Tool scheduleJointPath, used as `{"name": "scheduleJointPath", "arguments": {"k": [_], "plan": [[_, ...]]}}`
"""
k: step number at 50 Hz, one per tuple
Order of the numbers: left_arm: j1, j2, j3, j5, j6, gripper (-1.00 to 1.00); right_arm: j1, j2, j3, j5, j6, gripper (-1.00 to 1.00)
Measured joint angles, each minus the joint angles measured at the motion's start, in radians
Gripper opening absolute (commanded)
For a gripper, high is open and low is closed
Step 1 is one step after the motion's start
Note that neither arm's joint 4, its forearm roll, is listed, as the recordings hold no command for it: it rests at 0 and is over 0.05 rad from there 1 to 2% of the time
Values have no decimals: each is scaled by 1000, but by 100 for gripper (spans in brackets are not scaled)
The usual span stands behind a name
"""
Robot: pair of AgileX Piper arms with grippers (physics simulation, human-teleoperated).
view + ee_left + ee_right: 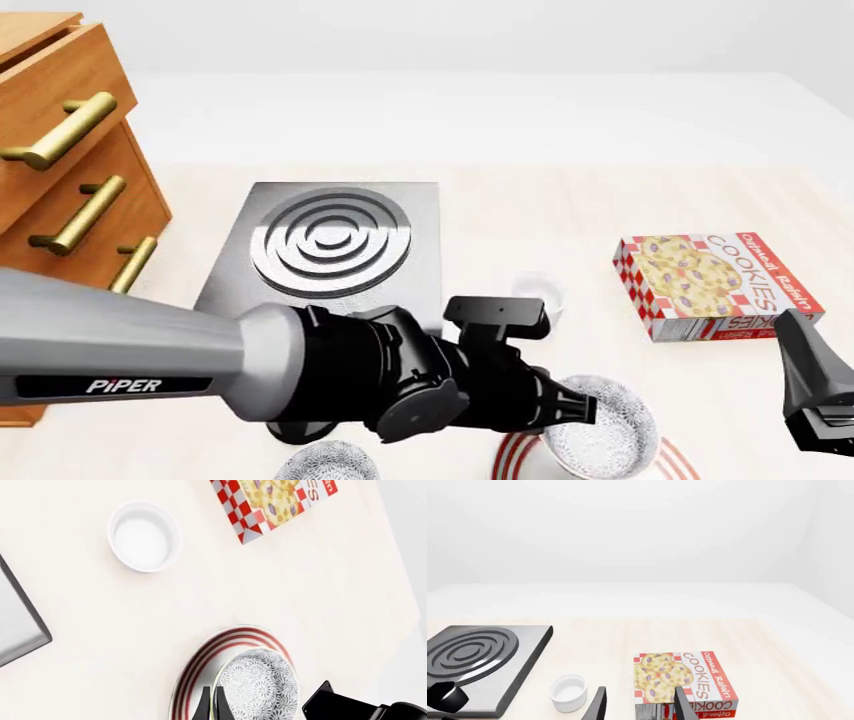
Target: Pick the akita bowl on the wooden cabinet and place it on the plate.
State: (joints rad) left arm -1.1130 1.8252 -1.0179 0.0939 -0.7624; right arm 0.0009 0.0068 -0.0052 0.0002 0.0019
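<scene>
My left gripper point(212, 696) is shut on the rim of the akita bowl point(259, 685), a shallow speckled grey-white bowl. The bowl sits over the plate point(200, 665), which is white with red rings, tilted a little; whether it touches the plate I cannot tell. In the front view the left arm reaches across to the bowl point(607, 430) above the plate point(678, 462) at the near edge. The wooden cabinet point(67, 170) stands at the far left, its top out of view. My right gripper point(639, 692) is open and holds nothing, and stands right of the plate point(811, 385).
A look-alike speckled bowl point(327, 465) lies on the table under the left arm. A grey stove plate point(334, 245) sits beside the cabinet. A small white ramekin point(143, 536) and a cookie box point(714, 285) lie beyond the plate.
</scene>
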Motion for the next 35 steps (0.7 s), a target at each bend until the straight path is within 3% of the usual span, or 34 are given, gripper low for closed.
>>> {"name": "scheduleJointPath", "arguments": {"k": [26, 27, 35], "plan": [[1, 19, 10, -28, -3, -100, 0, 0, 0, 0, 0, 100], [1, 18, 10, -30, -2, 100, 0, 0, 0, 0, 0, 100], [3, 6, 1, -33, 22, 100, 0, 0, 0, 0, 0, 100]]}}
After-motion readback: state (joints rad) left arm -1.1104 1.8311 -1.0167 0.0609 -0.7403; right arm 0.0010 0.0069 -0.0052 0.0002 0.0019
